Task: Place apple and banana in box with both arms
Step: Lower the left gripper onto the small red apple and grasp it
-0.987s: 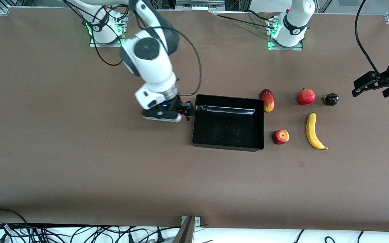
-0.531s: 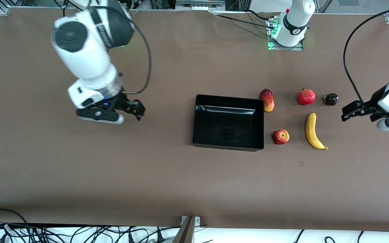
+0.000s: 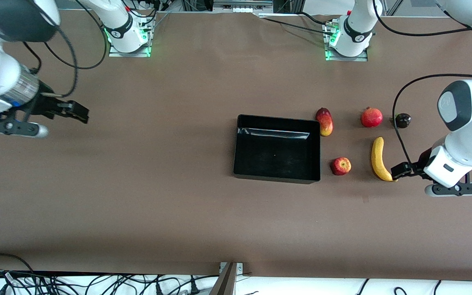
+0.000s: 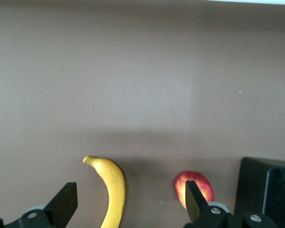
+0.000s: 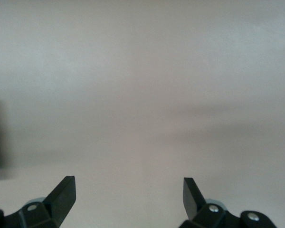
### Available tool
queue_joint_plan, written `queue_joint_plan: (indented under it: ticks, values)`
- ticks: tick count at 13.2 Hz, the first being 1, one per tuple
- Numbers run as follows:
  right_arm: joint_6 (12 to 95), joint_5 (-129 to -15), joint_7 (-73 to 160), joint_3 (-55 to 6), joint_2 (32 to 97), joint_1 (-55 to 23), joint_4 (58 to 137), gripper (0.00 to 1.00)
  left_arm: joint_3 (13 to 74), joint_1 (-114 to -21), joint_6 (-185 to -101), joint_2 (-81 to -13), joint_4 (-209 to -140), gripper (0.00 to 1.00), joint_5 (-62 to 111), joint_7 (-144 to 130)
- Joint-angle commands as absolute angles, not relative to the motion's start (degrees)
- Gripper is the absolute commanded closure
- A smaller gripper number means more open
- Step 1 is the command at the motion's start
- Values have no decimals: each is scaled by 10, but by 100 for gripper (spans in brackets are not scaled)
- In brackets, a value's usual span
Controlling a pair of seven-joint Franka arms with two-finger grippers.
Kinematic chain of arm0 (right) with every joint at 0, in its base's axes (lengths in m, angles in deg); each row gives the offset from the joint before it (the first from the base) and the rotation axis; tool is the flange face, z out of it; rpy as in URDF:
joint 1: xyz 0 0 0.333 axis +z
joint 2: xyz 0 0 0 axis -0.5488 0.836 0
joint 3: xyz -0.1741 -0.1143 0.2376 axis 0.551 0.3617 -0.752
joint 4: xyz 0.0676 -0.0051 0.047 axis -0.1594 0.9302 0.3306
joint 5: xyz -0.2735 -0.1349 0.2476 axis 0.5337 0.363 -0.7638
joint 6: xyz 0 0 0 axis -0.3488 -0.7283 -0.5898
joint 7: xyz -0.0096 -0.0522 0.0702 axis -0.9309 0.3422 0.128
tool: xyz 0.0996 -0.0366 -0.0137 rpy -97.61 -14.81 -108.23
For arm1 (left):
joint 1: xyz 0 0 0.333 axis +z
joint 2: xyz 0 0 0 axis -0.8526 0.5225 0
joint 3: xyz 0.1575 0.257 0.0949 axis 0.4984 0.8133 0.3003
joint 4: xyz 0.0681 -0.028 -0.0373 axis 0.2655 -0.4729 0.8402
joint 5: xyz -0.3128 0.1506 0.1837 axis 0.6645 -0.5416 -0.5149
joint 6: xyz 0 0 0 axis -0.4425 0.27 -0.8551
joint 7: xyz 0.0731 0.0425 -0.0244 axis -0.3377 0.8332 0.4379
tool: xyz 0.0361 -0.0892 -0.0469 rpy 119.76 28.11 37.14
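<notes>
Your left gripper (image 3: 400, 169) hangs wide open by the curved yellow banana (image 3: 379, 159); round apple (image 3: 341, 166) beside the glossy black box (image 3: 277, 177); mango (image 3: 324, 121), pomegranate (image 3: 371, 117) nearby; right gripper (image 3: 74, 112) open over bare table (image 3: 158, 196)

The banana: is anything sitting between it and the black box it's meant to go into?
Partly. The apple lies on the table between the banana and the box, level with the banana's lower half. A lifted banana would pass over it; the box is open-topped.
</notes>
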State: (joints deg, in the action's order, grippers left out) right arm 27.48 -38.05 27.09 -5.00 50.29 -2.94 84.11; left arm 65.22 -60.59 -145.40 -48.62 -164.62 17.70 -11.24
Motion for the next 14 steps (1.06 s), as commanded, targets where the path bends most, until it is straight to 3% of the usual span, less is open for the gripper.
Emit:
queue_joint_plan:
  ticks: [1,7,10,14]
  values:
    - [208,-386,332,-76,500,-86,804,0,651,-608,-1494,-473,-1655,0,187,-85]
    - [205,-335,395,-293,492,-315,826,0,647,-615,-1577,-459,-1709,0,183,-62]
    - [292,-326,412,-334,421,-370,938,0,647,-632,-1604,-438,-1714,0,180,-19]
    - [281,-329,431,-349,389,-400,945,0,647,-649,-1702,-442,-1788,0,179,10]
